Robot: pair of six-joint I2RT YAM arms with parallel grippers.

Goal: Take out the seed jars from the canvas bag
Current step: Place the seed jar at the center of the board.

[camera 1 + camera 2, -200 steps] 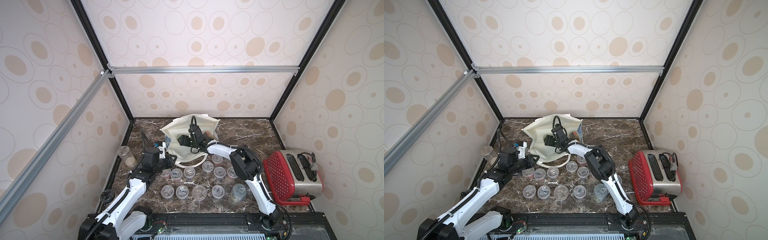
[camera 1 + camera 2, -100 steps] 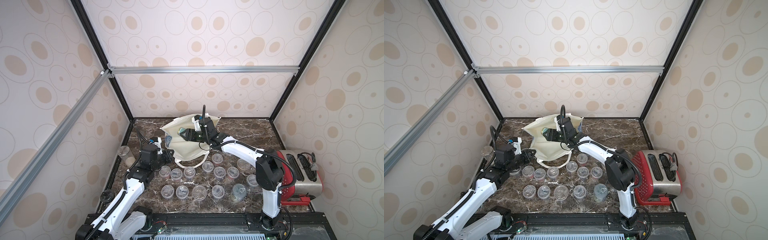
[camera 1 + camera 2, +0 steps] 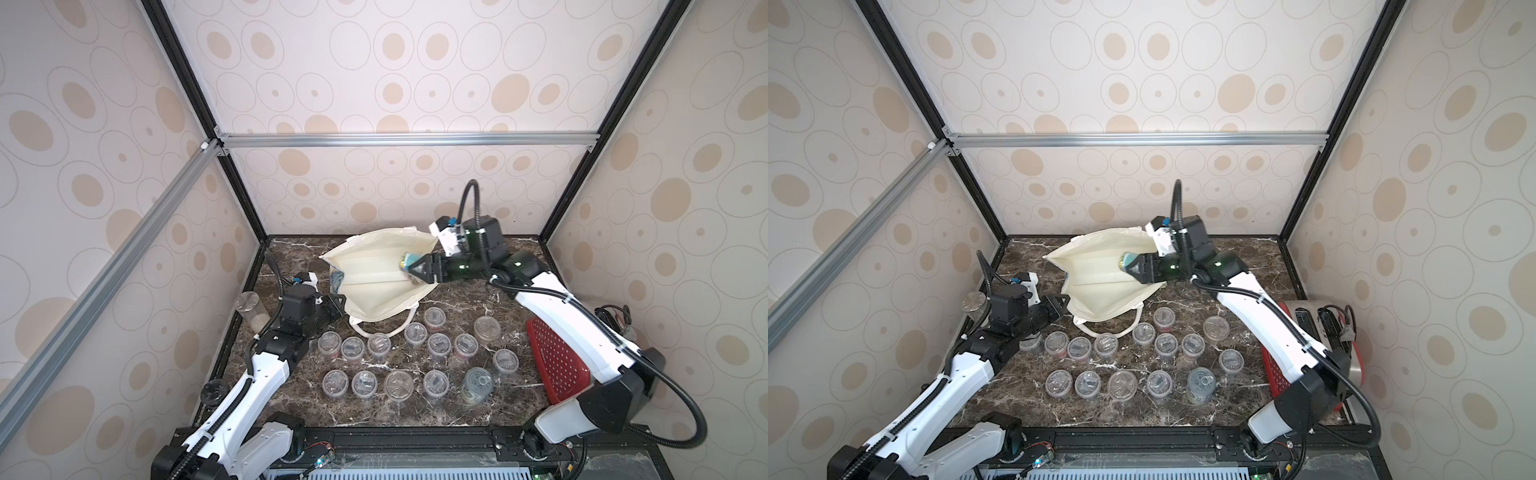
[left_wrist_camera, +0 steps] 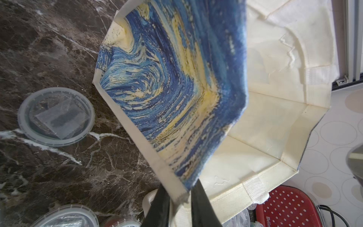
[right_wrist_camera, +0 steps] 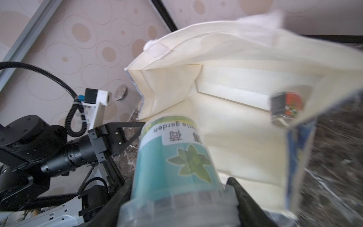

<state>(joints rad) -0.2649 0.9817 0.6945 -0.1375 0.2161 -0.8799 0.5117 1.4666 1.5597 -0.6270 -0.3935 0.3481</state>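
On the counter (image 3: 457,299) the bag (image 3: 374,286) is laid, its rim pinched by the left jaws; many jars (image 3: 438,343) are stood just before it; a teal jar (image 5: 176,157) is clamped in the right jaws at its mouth.

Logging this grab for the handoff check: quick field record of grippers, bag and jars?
right gripper: shut on teal jar, at mouth of bag
left gripper: pinching bag rim
inside bag: red-label jar
on table: over a dozen jars, upright, in rough rows
also: toaster at the right edge
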